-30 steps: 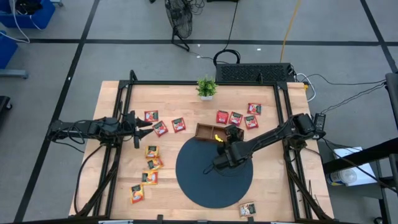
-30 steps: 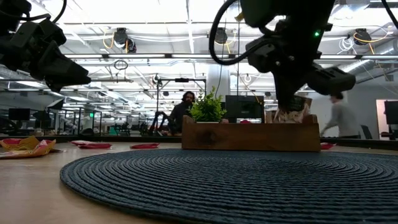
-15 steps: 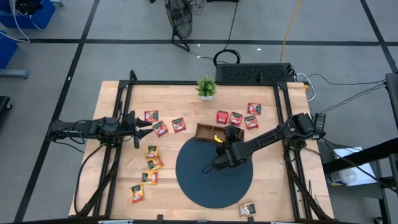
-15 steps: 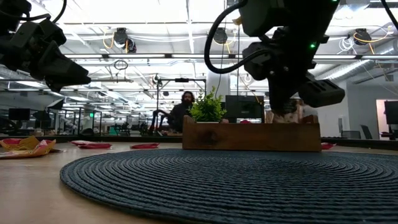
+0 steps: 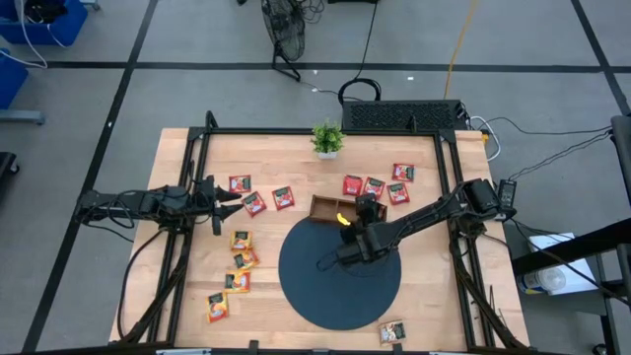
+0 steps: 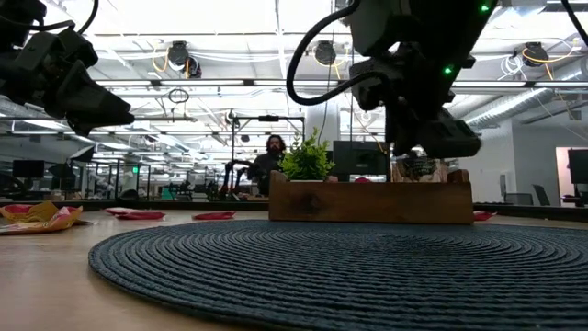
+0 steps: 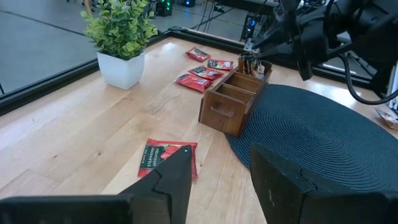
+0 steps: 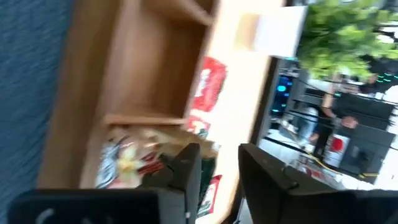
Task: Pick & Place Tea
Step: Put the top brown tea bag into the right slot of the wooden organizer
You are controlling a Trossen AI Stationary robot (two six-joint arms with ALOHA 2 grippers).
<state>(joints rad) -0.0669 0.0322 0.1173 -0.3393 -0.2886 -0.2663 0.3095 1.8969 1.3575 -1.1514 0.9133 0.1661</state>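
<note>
Red tea sachets (image 5: 254,203) lie flat on the table left of the tray, and more (image 5: 374,187) lie behind it. Yellow-orange ones (image 5: 241,258) are scattered at the left, and a pale one (image 5: 392,332) sits near the near edge. The wooden tray (image 5: 323,207) stands at the dark mat's (image 5: 340,286) far rim. Its right end compartment holds pale sachets (image 8: 124,158) standing on edge. My right gripper (image 8: 221,168) hangs open just above that compartment (image 6: 421,152). My left gripper (image 7: 217,180) waits open above the left side of the table (image 5: 229,197), over a red sachet (image 7: 166,158).
A small potted plant (image 5: 327,138) stands at the far edge, behind the tray. Black frame rails (image 5: 197,148) run along the table's sides. The tray's other two compartments (image 8: 155,62) show bare wood. A person (image 6: 271,161) stands in the room beyond the table.
My right gripper has drifted a little toward the table's left, staying above the tray's right end. The sachets on the table and the tray have kept their places, but a pale sachet in the tray's right end now sits lower.
</note>
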